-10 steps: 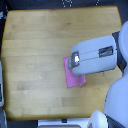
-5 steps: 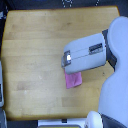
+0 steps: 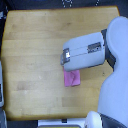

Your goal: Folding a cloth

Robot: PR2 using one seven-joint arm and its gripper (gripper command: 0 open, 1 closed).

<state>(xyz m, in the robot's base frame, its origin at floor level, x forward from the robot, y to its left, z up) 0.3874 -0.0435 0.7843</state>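
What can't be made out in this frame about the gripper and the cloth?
- Gripper: in the exterior view the arm's grey casing covers the fingers; open or shut is unreadable.
- Cloth: its upper edge lies under the arm; fold state and contact unclear.
- Wooden table: right part hidden by the robot's body.
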